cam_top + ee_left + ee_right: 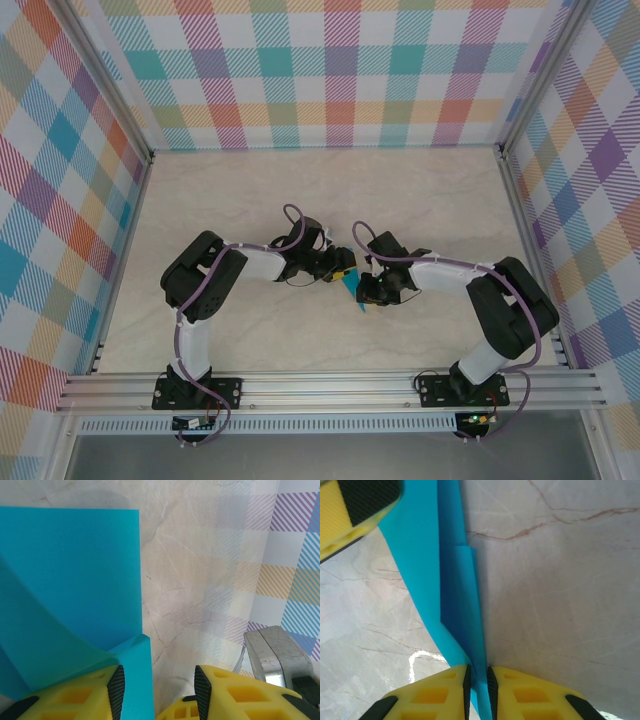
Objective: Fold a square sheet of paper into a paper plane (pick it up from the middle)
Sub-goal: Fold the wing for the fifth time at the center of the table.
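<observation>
The teal-blue sheet of paper is folded into layers and held between the two arms at mid-table. In the right wrist view its narrow folded strip runs down between the pads, and my right gripper is shut on it. My left gripper stands open. A curled flap of the paper lies against its left finger, and bare table shows in the rest of the gap. One yellow finger of the left gripper rests on the sheet's far end. From above, the left gripper and right gripper nearly meet.
The marble-patterned table is walled by plaid panels at the back and both sides. An aluminium rail carries the arm bases at the near edge. A grey metal part sits just right of the left gripper.
</observation>
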### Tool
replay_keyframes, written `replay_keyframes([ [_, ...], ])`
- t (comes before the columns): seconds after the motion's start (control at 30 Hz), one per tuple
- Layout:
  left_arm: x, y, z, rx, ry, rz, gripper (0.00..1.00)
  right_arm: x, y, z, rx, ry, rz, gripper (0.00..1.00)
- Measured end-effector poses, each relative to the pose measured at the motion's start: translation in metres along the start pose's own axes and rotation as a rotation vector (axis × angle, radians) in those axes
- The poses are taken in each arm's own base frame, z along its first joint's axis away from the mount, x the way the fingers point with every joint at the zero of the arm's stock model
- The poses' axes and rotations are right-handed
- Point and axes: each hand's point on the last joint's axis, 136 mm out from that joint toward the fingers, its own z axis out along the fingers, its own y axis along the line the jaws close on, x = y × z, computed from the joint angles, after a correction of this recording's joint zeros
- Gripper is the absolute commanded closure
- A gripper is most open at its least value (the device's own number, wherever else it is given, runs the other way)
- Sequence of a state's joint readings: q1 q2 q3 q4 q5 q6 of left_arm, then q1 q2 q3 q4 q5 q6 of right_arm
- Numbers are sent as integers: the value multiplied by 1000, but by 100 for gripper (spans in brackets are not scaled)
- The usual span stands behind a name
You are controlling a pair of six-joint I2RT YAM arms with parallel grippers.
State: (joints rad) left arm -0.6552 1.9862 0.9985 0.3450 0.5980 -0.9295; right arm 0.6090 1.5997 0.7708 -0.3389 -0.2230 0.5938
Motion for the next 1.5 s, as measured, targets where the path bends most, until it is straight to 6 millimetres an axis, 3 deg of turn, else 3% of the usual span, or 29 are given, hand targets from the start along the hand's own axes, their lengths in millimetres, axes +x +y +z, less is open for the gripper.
replay_keyframes([
  [0.53, 0, 0, 0, -1, 1, 2, 57, -1, 1, -2, 9, -11, 8, 82],
  [0.77, 0, 0, 0, -2, 2, 1, 57, -4, 12, -17, -45, -55, 0, 74],
  [1.07, 0, 0, 0, -6, 4, 2, 57, -1, 14, -16, -68, -43, 1, 64],
  [1.27, 0, 0, 0, -6, 4, 2, 57, 9, 5, -5, -24, 9, -8, 66],
  [1.5, 0, 0, 0, -6, 4, 2, 57, 7, 4, -2, 26, 19, -27, 75],
])
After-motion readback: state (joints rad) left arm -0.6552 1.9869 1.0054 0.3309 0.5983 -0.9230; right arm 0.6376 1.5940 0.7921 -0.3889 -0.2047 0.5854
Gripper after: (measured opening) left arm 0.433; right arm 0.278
